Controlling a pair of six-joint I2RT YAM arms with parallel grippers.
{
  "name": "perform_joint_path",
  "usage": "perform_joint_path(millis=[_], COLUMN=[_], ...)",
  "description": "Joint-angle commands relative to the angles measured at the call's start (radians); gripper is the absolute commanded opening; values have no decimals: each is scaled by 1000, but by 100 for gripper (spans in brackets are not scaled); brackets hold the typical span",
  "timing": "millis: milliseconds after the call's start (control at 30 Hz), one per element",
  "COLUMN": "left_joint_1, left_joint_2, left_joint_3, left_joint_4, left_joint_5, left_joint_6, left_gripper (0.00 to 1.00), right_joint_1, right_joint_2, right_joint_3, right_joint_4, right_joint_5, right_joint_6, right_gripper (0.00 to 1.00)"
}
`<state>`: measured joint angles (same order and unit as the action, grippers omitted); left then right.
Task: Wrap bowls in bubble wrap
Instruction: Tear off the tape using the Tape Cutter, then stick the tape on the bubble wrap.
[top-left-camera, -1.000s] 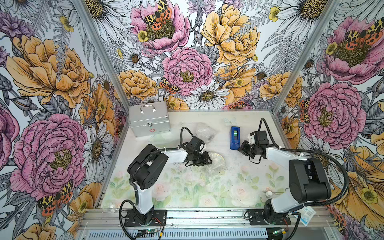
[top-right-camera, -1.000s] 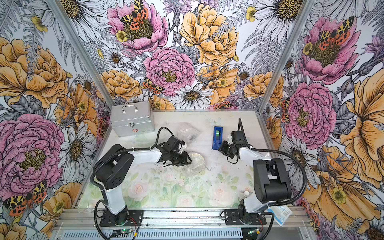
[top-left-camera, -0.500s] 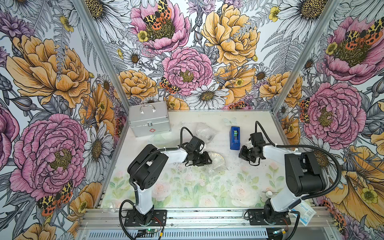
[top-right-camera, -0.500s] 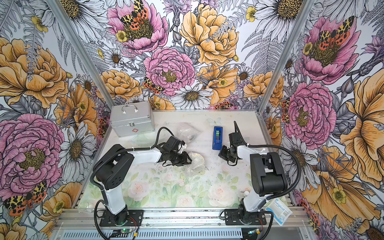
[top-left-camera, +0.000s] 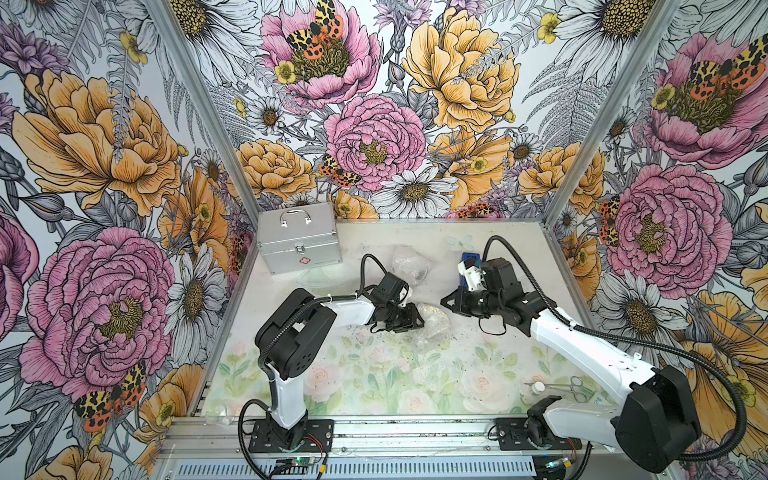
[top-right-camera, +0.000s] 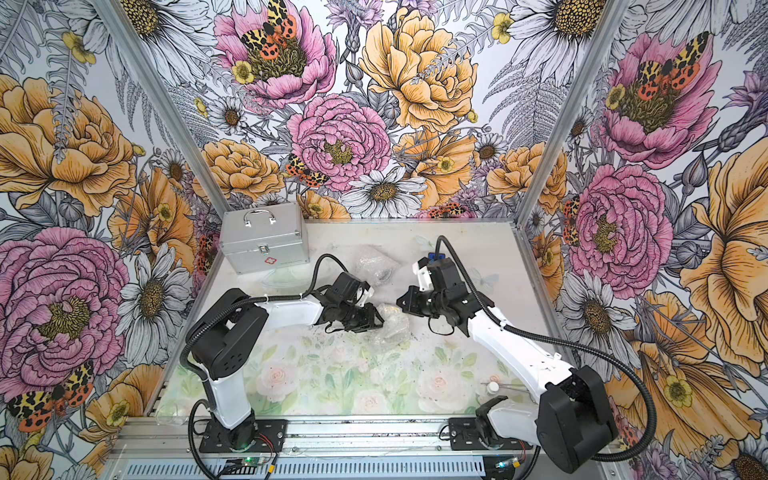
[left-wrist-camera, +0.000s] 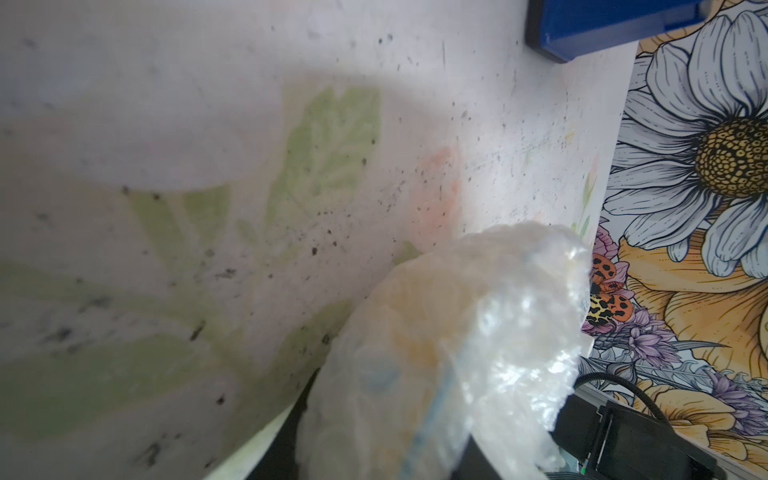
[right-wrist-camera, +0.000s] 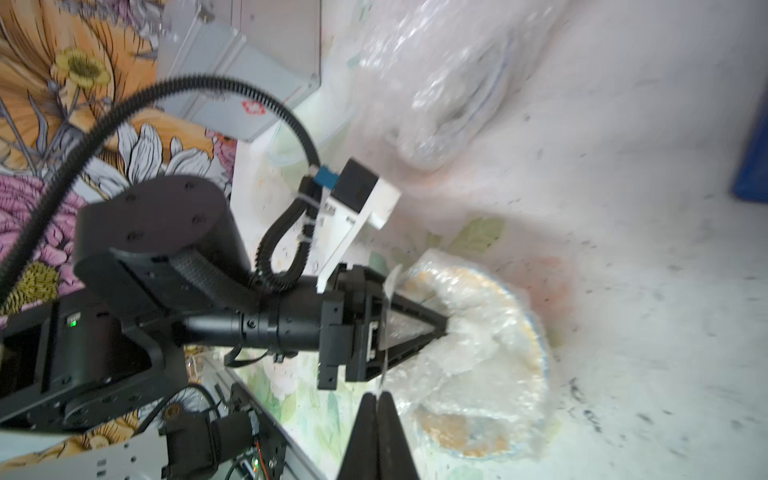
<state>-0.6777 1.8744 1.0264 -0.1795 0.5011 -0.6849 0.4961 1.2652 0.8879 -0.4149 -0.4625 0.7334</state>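
Observation:
In both top views, one bowl lies mid-table, bundled in bubble wrap, its yellow and blue pattern showing through. My left gripper is partly open at the bundle's left side. In the left wrist view the wrap fills the space between the jaws. My right gripper hovers just right of the bundle. Its fingers are pressed together on a thin clear strip that runs up across the left gripper. A second bubble-wrap bundle with bluish lines inside lies at the back.
A silver case stands at the back left. The blue tape dispenser sits behind my right wrist. Scissors and a small white bottle lie near the right arm's base. Floral walls close in three sides.
My right gripper has swung left from beside the tape dispenser to just right of the wrapped bowl. The left gripper and its bundle have stayed in place.

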Motion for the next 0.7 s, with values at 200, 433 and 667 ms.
perform_joint_path(millis=[200,433,667], left_joint_1=[10,8,7], left_joint_2=[-14,-15,-23], left_joint_3=[-20,-21,-23], left_joint_4=[8,12,8], left_joint_5=[22,22,16], left_joint_6=[-5,-8,-4], left_gripper=[37,37,37], right_joint_1=[71,66,30], right_joint_2=[187,281,320], right_joint_3=[50,55,1], right_joint_4=[66,85,77], right_joint_5=[-30,-38,-17], right_joint_6=[128,166,185], right_gripper=[0,0,0])
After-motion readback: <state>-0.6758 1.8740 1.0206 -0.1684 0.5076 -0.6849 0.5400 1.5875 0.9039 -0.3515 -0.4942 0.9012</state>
